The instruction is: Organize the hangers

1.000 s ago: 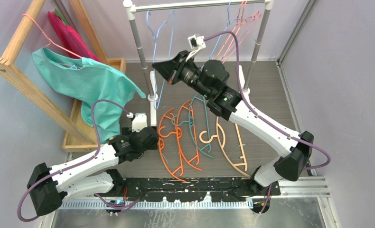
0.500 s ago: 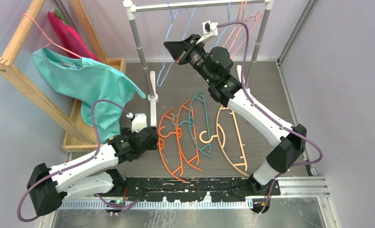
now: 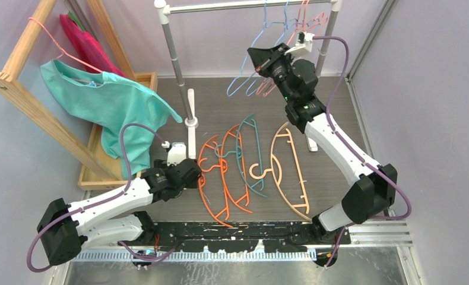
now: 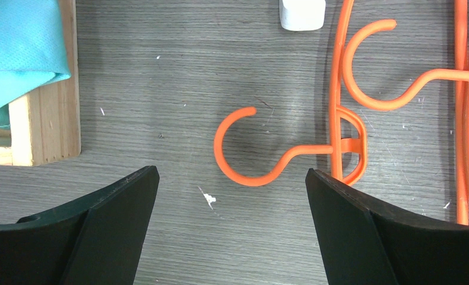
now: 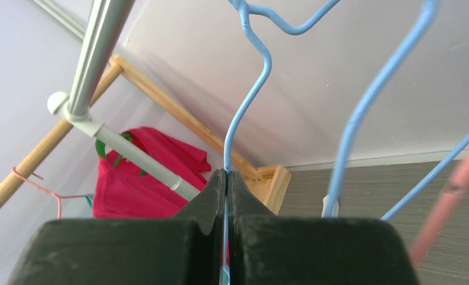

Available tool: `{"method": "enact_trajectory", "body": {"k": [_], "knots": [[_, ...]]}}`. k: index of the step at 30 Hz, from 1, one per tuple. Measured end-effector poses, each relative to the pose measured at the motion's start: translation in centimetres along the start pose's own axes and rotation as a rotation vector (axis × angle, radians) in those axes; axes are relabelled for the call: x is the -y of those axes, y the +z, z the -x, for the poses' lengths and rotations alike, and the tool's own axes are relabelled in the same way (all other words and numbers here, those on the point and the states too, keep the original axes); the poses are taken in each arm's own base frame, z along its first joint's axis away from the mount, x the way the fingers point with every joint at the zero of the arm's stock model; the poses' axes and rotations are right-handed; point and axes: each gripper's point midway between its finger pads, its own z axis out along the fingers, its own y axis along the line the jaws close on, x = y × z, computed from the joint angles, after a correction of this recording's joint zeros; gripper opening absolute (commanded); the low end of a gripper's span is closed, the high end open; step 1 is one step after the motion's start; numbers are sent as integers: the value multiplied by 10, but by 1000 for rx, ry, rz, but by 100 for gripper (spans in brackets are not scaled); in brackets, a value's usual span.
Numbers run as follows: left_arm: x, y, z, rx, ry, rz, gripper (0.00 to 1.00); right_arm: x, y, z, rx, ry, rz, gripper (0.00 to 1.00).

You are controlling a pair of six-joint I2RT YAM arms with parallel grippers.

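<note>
Pinches light-blue hanger (image 5: pixel 239 133) in right gripper (image 5: pixel 226 178), now slid right along rail (image 3: pixel 220 7) beside pink hangers (image 5: pixel 452 190), likely grouping colours. Holds left gripper (image 4: pixel 232 196) spread over orange hook (image 4: pixel 244 175).

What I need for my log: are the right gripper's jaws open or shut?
Shut on the light-blue wire hanger: right wrist view shows the right gripper with jaws together, pinching it.

In the right wrist view, the blue hanger (image 5: pixel 246 119) is cut off by the top edge and still visible below where it is pinched by the right gripper (image 5: pixel 226 175); a pink hanger (image 5: pixel 452 190) is blurred. In the left wrist view, the orange hangers (image 4: pixel 338 71) are cut off at top and right.
</note>
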Motion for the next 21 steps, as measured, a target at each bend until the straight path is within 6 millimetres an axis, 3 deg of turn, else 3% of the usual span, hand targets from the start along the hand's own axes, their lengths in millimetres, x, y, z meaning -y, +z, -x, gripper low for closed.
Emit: {"method": "enact_trajectory", "body": {"k": [5, 15, 21], "knots": [[0, 2, -2, -8, 10, 8, 98, 9, -13, 22, 48, 20, -23, 1], [1, 3, -4, -15, 16, 10, 98, 13, -21, 22, 43, 43, -41, 47], [1, 3, -4, -15, 15, 10, 98, 11, -38, 23, 33, 36, -49, 56]]}}
